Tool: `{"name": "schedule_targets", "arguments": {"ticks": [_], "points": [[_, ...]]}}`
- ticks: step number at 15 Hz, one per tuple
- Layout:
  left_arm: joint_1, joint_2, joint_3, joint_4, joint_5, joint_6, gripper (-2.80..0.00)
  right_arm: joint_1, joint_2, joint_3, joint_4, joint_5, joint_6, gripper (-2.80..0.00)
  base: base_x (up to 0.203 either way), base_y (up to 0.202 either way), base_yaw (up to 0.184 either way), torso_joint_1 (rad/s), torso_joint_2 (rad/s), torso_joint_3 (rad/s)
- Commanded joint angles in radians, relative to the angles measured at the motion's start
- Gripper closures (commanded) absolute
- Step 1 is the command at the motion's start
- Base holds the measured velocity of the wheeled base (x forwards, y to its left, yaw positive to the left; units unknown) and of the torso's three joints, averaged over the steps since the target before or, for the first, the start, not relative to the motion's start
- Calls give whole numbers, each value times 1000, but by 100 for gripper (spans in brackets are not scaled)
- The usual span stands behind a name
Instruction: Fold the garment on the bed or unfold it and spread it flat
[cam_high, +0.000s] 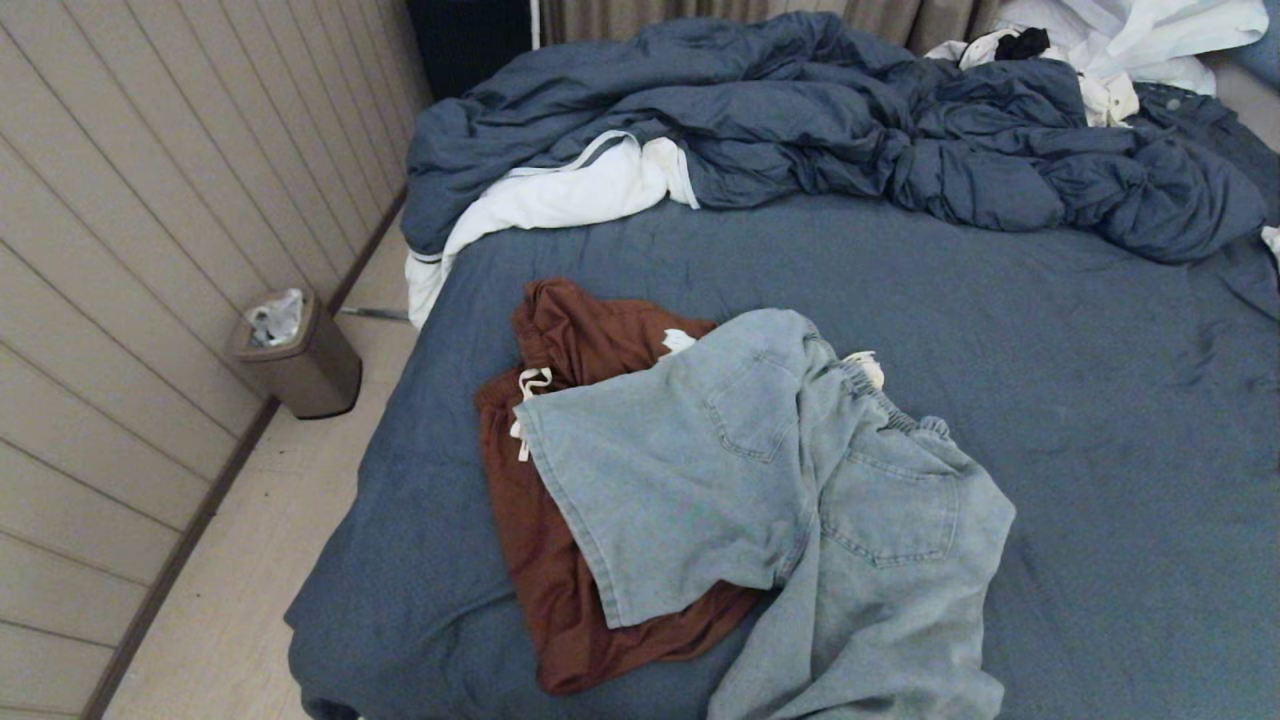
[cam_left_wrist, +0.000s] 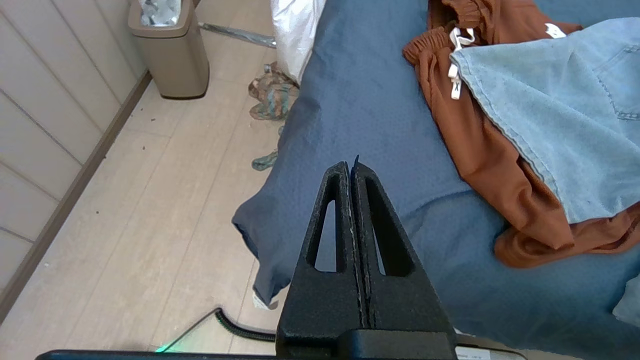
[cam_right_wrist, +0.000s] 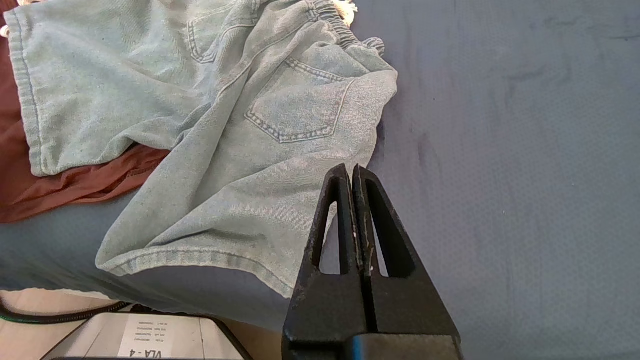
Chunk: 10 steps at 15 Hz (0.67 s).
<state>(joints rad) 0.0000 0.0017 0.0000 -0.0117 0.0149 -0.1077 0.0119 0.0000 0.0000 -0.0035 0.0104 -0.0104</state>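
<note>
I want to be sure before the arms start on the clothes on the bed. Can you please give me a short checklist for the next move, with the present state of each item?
1. Left gripper empty and shut, off the fabric: ok.
2. Right gripper empty and shut, above the denim hem: ok.
3. Light denim shorts spread flat: not ok, they lie crumpled with one leg toward the near bed edge.
4. Denim shorts lie alone: not ok, they overlap the rust-brown garment.
5. Free sheet for spreading: ok, to the robot's right of the shorts.
6. Duvet away from the clothes: ok, bunched at the far side.
</note>
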Motion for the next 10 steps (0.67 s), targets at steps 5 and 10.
{"name": "schedule_targets", "arguments": {"ticks": [5,10], "points": [[0,1,0,-1,0,-1,0,-1,0,0,-1,0,1,0,0,0,0,0,0,0],[0,1,0,-1,-1,-1,0,-1,0,0,-1,0,1,0,0,0,0,0,0,0]]}}
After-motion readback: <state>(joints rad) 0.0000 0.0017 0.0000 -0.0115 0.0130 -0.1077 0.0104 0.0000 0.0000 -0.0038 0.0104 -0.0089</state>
